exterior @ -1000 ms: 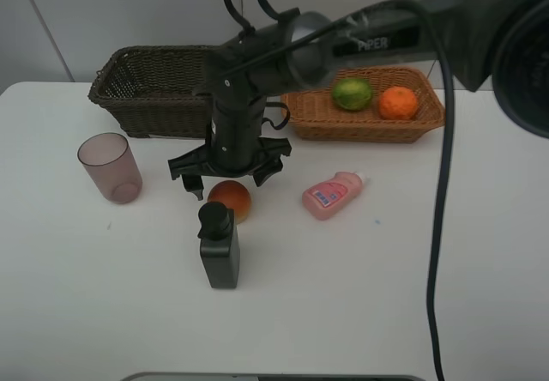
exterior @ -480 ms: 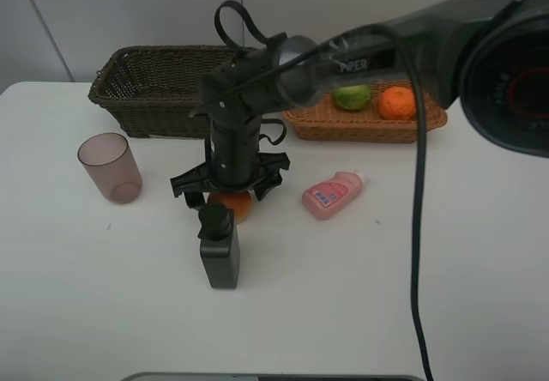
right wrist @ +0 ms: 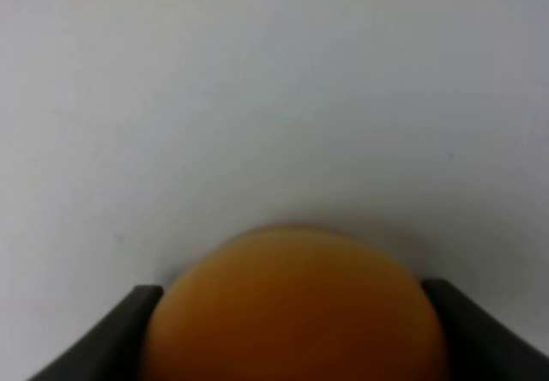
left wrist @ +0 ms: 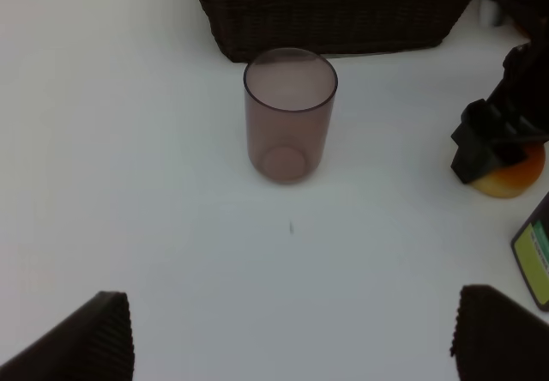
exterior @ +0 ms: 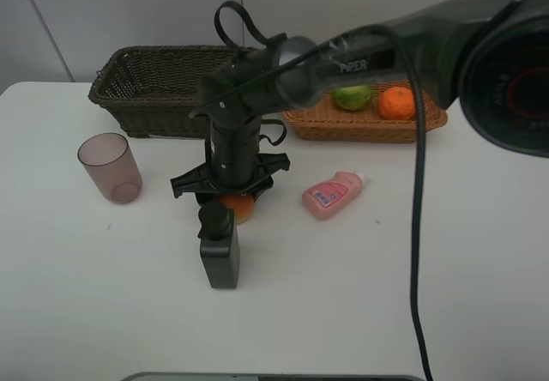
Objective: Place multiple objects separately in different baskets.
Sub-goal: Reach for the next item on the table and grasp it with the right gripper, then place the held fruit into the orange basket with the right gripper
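My right gripper [exterior: 227, 194] reaches down over the reddish-orange round fruit [exterior: 238, 208], which rests on the table. In the right wrist view its fingers [right wrist: 111, 338] press against both sides of the fruit [right wrist: 292, 312]. The black pump bottle [exterior: 220, 248] stands just in front of it. A pink bottle [exterior: 333, 194] lies to the right. The green fruit [exterior: 352, 97] and the orange [exterior: 398, 103] sit in the light tan basket [exterior: 369, 128]. The dark brown basket [exterior: 146, 89] stands at the back left. My left gripper [left wrist: 292, 338] is open, facing the purplish cup [left wrist: 290, 115].
The cup [exterior: 110, 168] stands upright on the white table, left of the right arm. The right arm stretches across from the upper right, passing over the tan basket. In the left wrist view the dark basket [left wrist: 334, 12] lies behind the cup.
The right gripper has come down around the reddish-orange fruit and its fingers have closed in on it. The left gripper has not moved.
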{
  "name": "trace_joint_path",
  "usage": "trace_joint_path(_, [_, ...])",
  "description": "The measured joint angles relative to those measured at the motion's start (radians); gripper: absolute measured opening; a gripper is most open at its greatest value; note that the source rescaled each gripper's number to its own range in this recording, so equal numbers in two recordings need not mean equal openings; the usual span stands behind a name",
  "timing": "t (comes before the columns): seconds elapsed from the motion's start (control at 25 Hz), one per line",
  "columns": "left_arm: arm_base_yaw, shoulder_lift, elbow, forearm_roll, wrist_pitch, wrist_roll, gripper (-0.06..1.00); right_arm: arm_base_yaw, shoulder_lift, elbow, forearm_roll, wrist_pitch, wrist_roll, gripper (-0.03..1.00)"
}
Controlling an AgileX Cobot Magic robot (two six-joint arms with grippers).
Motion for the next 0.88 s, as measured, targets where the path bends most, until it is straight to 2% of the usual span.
trace_joint_path(0.68, [0.0,0.0,0.0,0.0,0.0,0.0,0.96,0.0,-0.002,0.0,-0.004,0.004,-0.002,0.22])
trace_joint_path(0.88, [0.0,0.0,0.0,0.0,0.0,0.0,0.96,0.0,-0.073,0.0,-0.073,0.015,-0.027,0.22])
